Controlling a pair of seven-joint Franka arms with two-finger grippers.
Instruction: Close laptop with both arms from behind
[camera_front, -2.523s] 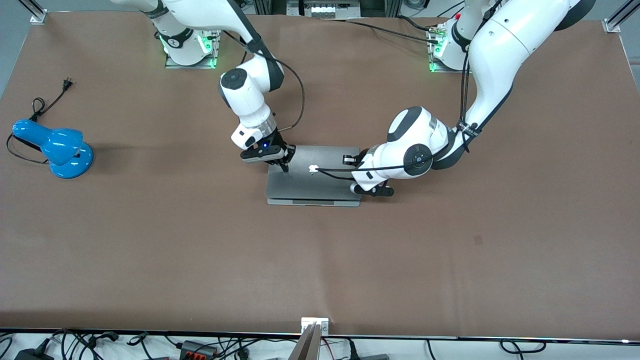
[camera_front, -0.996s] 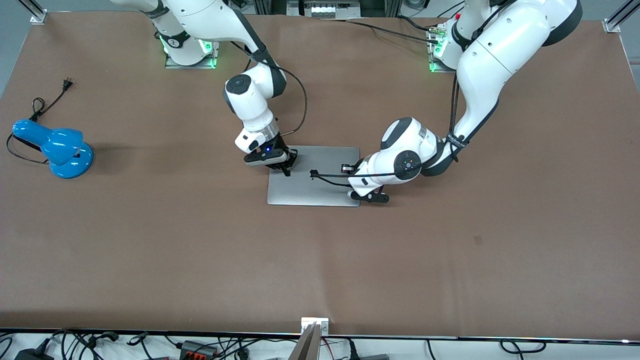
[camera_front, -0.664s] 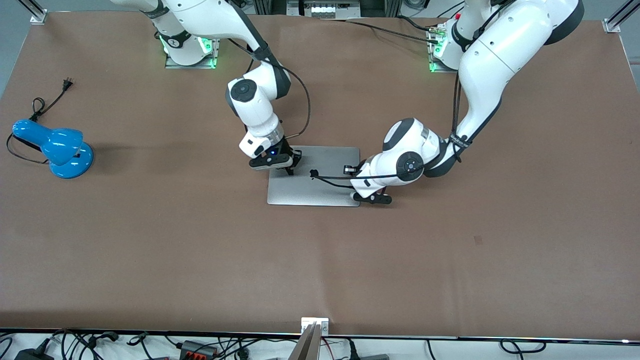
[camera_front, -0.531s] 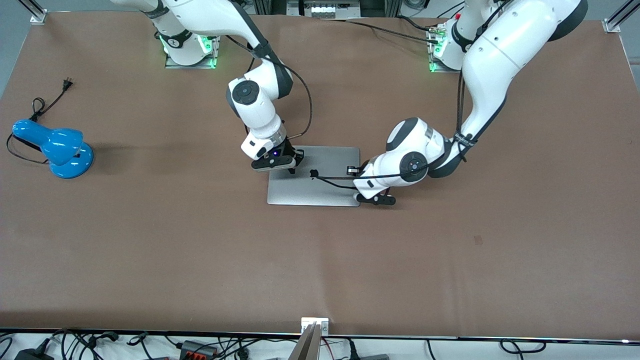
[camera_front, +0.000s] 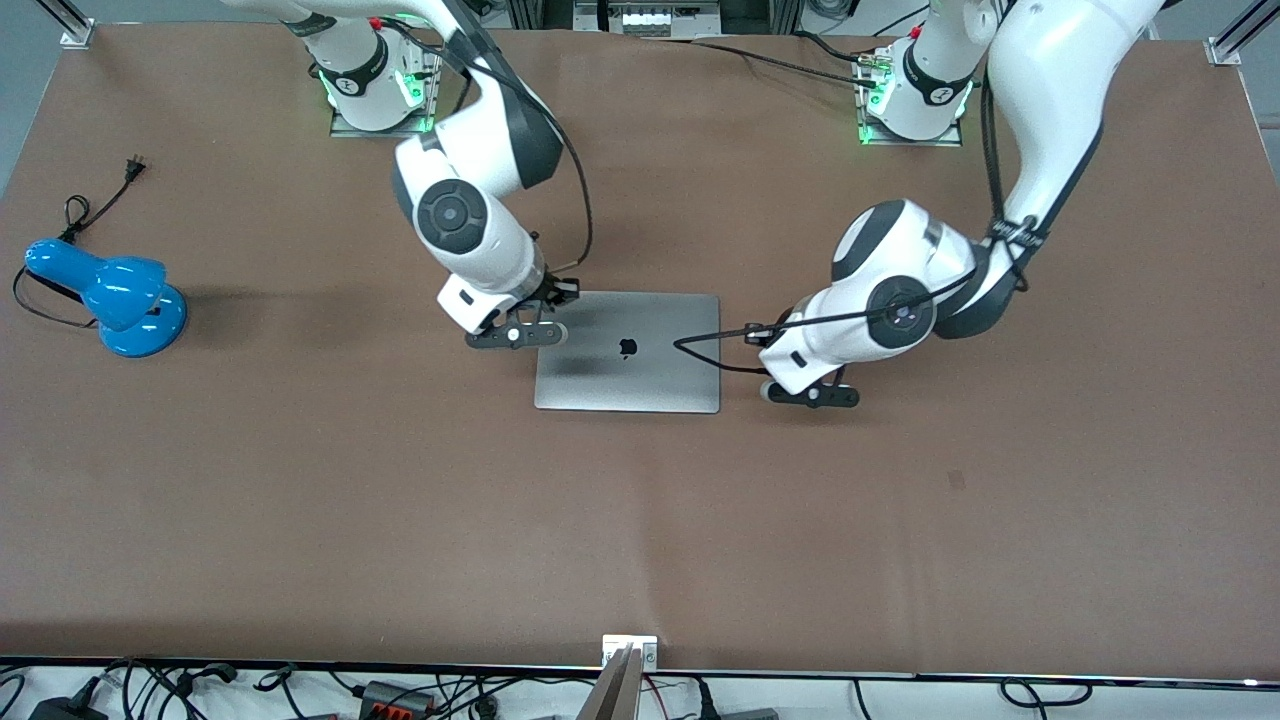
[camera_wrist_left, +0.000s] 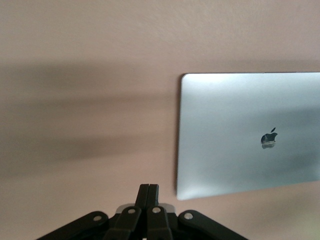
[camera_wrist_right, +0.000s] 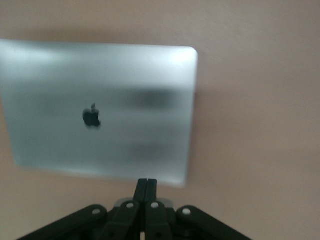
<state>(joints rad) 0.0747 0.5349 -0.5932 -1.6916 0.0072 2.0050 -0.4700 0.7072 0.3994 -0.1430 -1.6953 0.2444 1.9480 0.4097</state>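
Brown table (camera_front: 300, 480), seen from the high front camera, carries a blue lamp (camera_front: 115, 295) at the right arm's end and the laptop (camera_front: 627, 352) near the middle. Its lid lies flat on the base, logo (camera_front: 628, 347) up, so the closing appears done; judging from this, only clearing the arms remains.

Right gripper (camera_front: 545, 300) hangs over the laptop's corner toward the right arm's end, at the edge nearest the bases. In the right wrist view its fingers (camera_wrist_right: 146, 192) are pressed together, holding nothing, with the lid (camera_wrist_right: 100, 110) apart from them.

Left gripper (camera_front: 765, 335) hangs over bare table just beside the laptop's edge toward the left arm's end. In the left wrist view its fingers (camera_wrist_left: 148, 195) are likewise closed and empty, and the lid (camera_wrist_left: 250, 132) lies clear of them.
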